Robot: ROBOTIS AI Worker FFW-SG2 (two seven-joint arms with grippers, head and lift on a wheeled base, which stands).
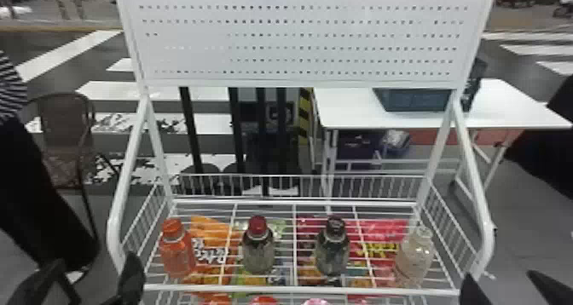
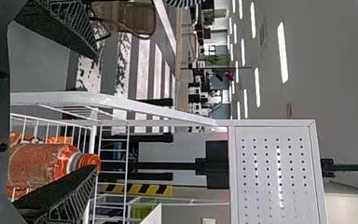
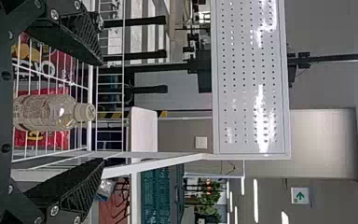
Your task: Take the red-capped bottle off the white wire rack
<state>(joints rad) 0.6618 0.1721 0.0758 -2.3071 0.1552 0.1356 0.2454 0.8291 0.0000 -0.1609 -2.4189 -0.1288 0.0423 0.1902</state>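
Both jaw pairs gape empty; red-capped bottle (image 1: 258, 249) stands on white wire rack (image 1: 298, 289) between left gripper (image 2: 96, 112) and right gripper (image 3: 103, 112), nearer left. Step: approach; next, left jaws should move inward, straddle bottle.

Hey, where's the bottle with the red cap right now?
In the head view, the red-capped bottle stands on the white wire rack, left of centre, between the orange bottle and the dark-capped bottle.
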